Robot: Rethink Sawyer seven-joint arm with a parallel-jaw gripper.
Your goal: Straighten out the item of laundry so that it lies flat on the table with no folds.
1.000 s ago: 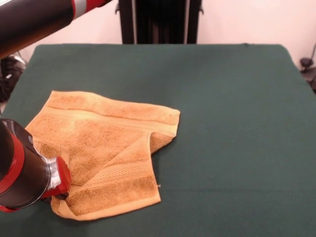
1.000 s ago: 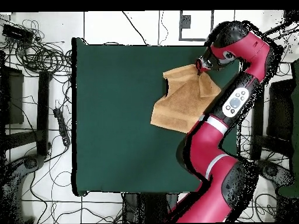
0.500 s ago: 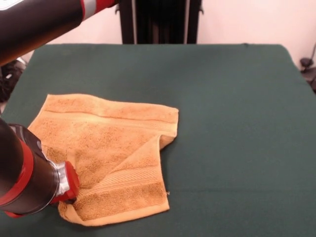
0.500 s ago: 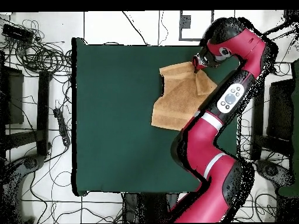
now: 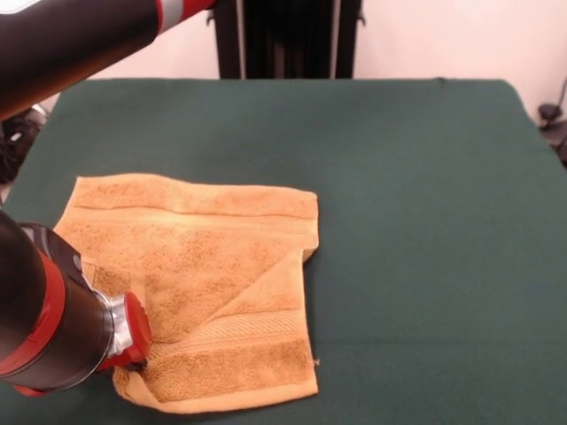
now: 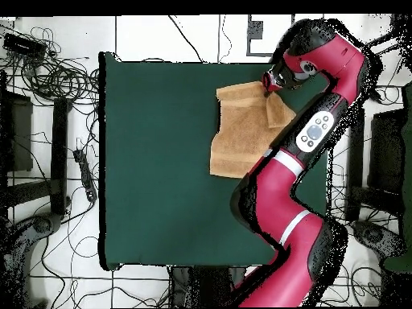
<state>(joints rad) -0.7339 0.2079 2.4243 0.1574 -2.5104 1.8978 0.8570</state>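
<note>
Claw [image 5: 133, 354] low on towel [image 5: 204, 266] at worktop [image 5: 416, 177] edge nearest camera; grip state cannot tell. One flap folded over. Best: drag corner outward, low, steady.
</note>
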